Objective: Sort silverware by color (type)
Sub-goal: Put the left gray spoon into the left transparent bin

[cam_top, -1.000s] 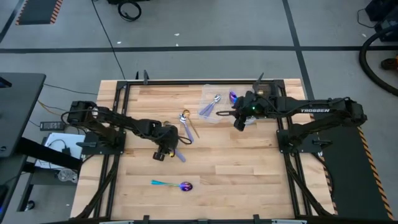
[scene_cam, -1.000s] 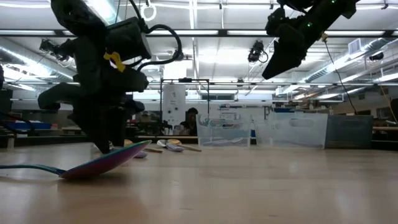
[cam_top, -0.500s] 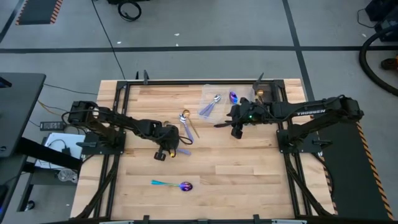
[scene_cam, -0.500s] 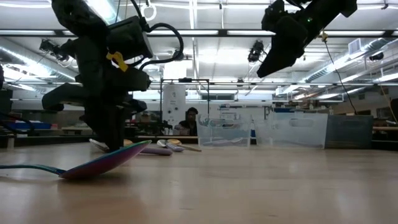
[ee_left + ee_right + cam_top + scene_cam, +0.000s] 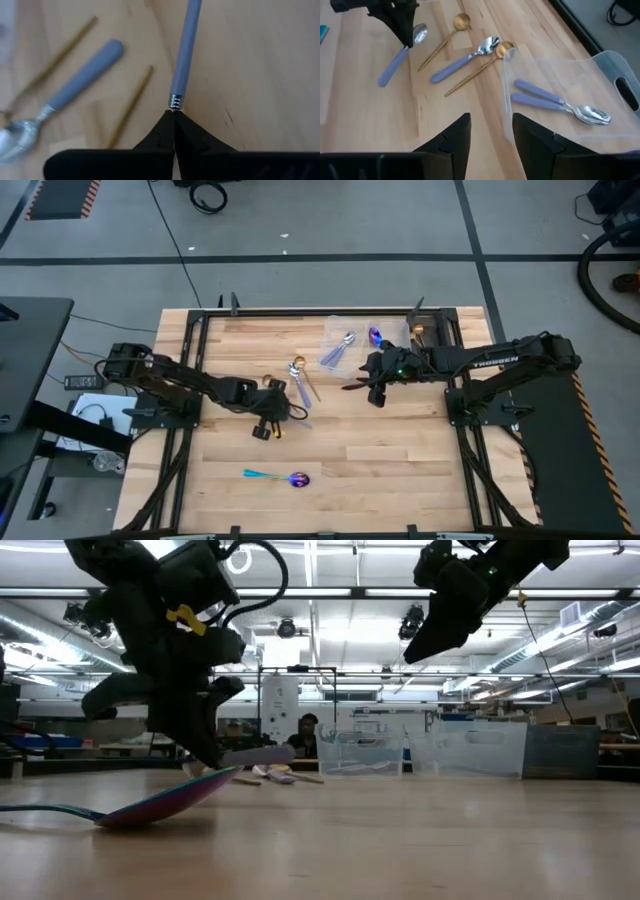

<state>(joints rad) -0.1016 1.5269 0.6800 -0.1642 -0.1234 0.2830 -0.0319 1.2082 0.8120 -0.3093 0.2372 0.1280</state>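
The pale wooden table carries everything. At its far edge stands a clear plastic compartment tray, which holds part of the sorted cutlery.

The left gripper is near the table's middle. Its fingers are pinched together on the thin metal neck of a silver spoon with a lavender handle, just where the handle meets the steel. The spoon hangs tilted, and I cannot tell whether the handle's tip touches the wood. The right gripper hovers just beside the tray with its fingers apart, holding nothing.

The spoons look light, stiff and slim. The polished bowls and necks are likely slippery, so a narrow pinch there may let a spoon swivel. The coated handle looks like the surer place to hold, near the balance point. Spoons lying flat leave little to get under, so the fingers would have to come down on both sides of the handle.

- **Lavender-handled silver spoons:** four. One is in the left gripper, one lies on the table, and two are together in a tray compartment.
- **Gold spoons on the table:** two, the second touching or crossing the loose silver spoon. A gold glint in the tray's far compartment may be a third.
- **Iridescent purple-blue spoons:** two. One with a teal handle lies alone at the front, and one is in the tray.
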